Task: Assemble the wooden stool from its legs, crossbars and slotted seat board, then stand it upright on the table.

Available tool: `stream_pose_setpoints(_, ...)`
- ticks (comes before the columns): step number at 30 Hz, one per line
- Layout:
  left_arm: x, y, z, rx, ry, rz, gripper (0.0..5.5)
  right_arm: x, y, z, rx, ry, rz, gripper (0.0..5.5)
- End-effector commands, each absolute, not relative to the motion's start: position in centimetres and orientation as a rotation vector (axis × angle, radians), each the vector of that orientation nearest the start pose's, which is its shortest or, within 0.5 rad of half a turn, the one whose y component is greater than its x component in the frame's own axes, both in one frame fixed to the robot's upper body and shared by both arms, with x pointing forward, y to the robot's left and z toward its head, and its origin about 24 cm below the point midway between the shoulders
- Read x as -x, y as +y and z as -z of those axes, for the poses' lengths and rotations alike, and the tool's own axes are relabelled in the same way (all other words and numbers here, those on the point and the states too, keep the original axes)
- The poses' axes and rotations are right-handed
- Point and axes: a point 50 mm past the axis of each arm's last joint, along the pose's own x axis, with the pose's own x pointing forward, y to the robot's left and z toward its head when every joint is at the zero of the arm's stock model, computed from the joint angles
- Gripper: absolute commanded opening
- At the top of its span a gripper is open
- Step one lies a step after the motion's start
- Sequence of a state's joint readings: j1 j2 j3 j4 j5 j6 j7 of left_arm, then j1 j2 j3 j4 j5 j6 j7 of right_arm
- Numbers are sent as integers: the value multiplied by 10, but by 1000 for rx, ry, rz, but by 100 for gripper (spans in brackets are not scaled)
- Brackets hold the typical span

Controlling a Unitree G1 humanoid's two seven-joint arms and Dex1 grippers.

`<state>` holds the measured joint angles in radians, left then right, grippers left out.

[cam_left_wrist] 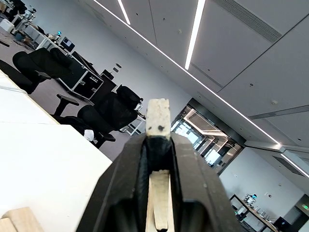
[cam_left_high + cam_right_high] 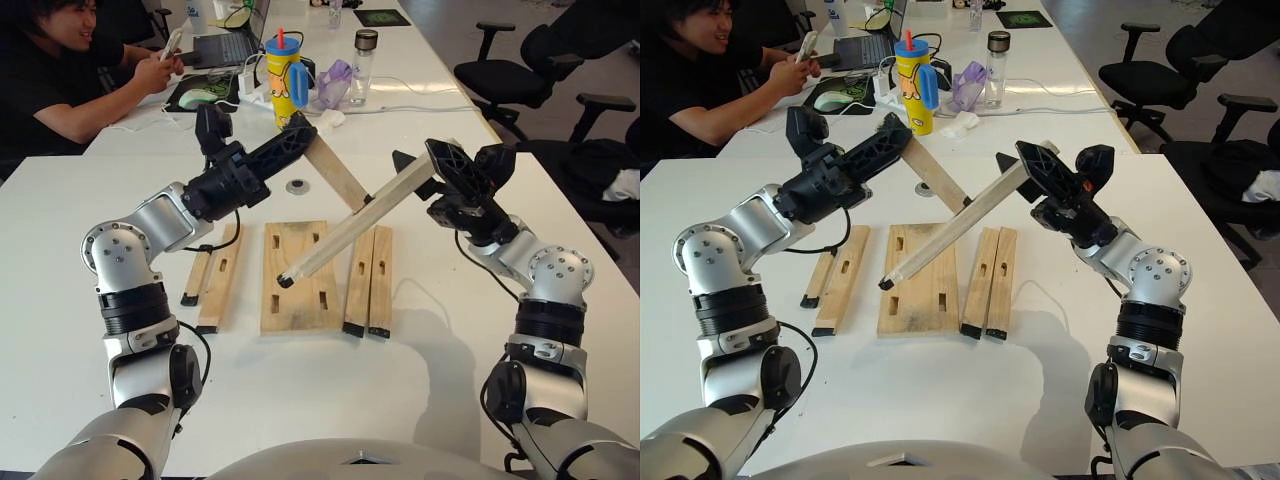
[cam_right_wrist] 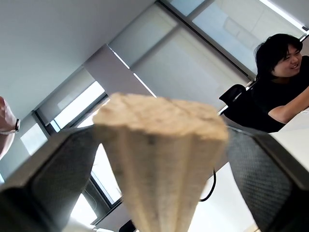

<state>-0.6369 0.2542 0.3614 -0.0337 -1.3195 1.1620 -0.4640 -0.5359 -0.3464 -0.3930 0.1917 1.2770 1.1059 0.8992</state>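
The slotted seat board [image 2: 300,300] lies flat at the table's middle. Two wooden bars [image 2: 370,275] lie side by side just right of it, and two more [image 2: 213,278] lie to its left. My right gripper [image 2: 437,172] is shut on the upper end of a long wooden leg [image 2: 350,228]. The leg slants down to the left, its dark-tipped lower end hovering over the board. In the right wrist view the leg's end [image 3: 159,145] sits between the fingers. Beyond the board my left gripper [image 2: 301,133] is shut on a shorter wooden bar [image 2: 336,172], also seen clamped as bar [image 1: 158,118].
A round cable grommet [image 2: 297,186] sits in the table behind the board. On the table beyond stand a yellow cup [image 2: 284,80], a bottle [image 2: 362,55] and a laptop [image 2: 228,45]. Office chairs [image 2: 530,70] stand to the right. Bare table lies in front of the board.
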Motion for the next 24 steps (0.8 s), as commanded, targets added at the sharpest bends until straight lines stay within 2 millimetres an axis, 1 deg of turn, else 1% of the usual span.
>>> stream_pose_setpoints(1, -288, 138, -212, 862, 115, 1245, 41, -286, -182, -171, -1086, 7, -1366, 377)
stream_pose_setpoints(9, -291, 143, -216, 881, 97, 1222, 41, -284, -188, -168, -1057, 13, -1348, 265)
stream_pose_setpoints(10, -291, 144, -216, 883, 97, 1220, 41, -284, -189, -168, -1056, 11, -1347, 236)
stream_pose_setpoints(12, -291, 144, -214, 885, 101, 1210, 41, -283, -190, -168, -1047, 12, -1344, 207)
stream_pose_setpoints(16, -290, 142, -212, 880, 113, 1211, 41, -282, -189, -167, -1036, 19, -1352, 206)
stream_pose_setpoints(20, -288, 140, -213, 785, 58, 1188, 41, -281, -189, -166, -1029, 15, -1360, 206)
stream_pose_setpoints(21, -287, 139, -214, 793, 43, 1202, 78, -281, -189, -166, -1029, 10, -1359, 206)
stream_pose_setpoints(22, -287, 140, -215, 810, 30, 1191, 81, -281, -190, -165, -1029, 6, -1359, 206)
stream_pose_setpoints(24, -289, 141, -217, 867, 5, 1185, 113, -281, -191, -164, -1030, 3, -1356, 206)
